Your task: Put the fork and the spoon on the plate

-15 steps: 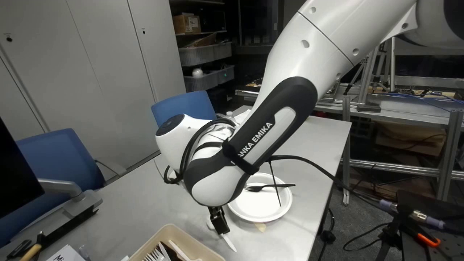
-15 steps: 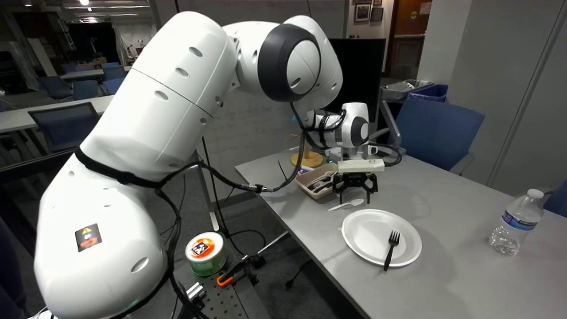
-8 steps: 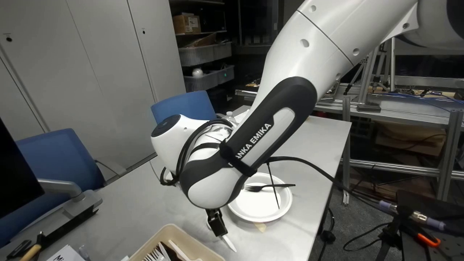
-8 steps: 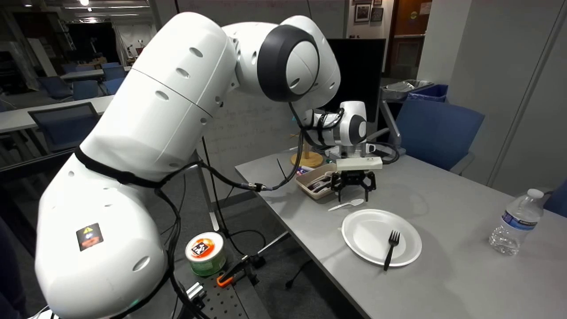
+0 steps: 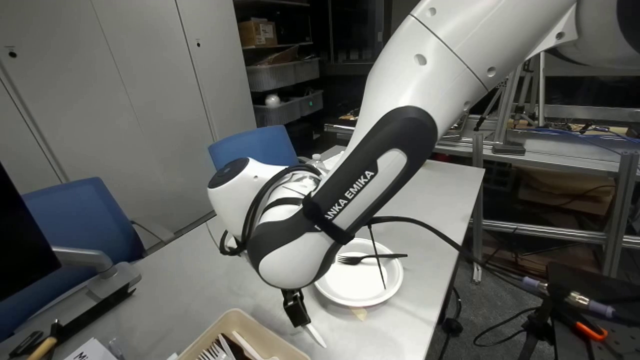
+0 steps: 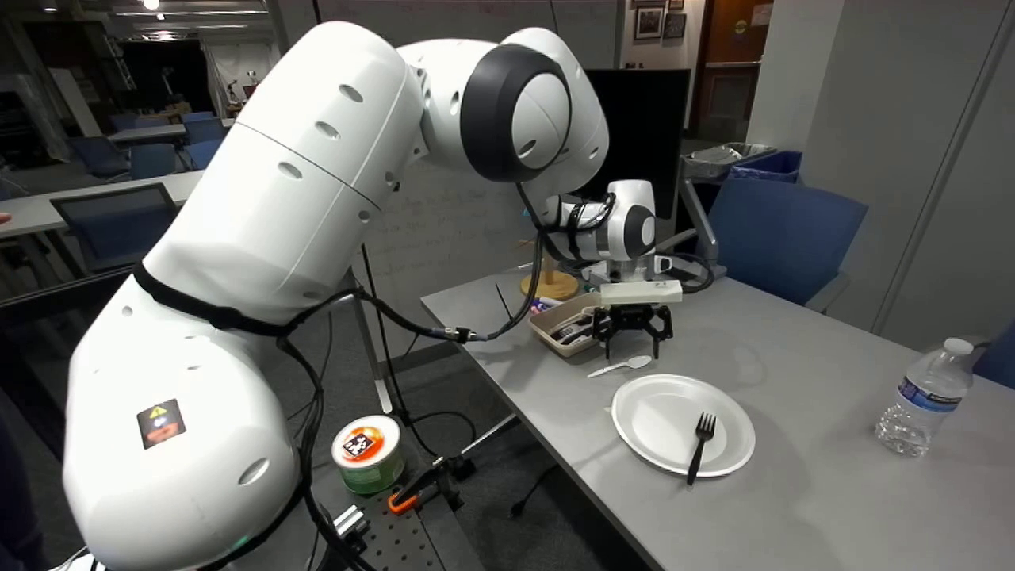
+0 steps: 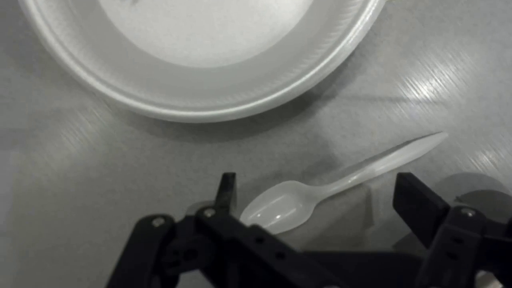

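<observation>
Table [image 6: 825, 373]: cutlery bin [image 5: 270, 340] near spoon [image 7: 307, 199].

In an exterior view the white arm [image 6: 293, 206] rises from the near left, bends at the elbow [image 6: 515, 111] and slopes away to the far side, where the wrist [image 6: 630, 226] stands right of the elbow. The black gripper [image 6: 632, 355] hangs below the wrist, pointing down. In the wrist view its two fingers [image 7: 418, 204] stand wide apart, one left, one right.

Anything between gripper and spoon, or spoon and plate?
Nothing visible between the open gripper and white spoon. Toward the plate, only its near raised rim to lift over; beyond that, on the plate, the black fork.
</observation>
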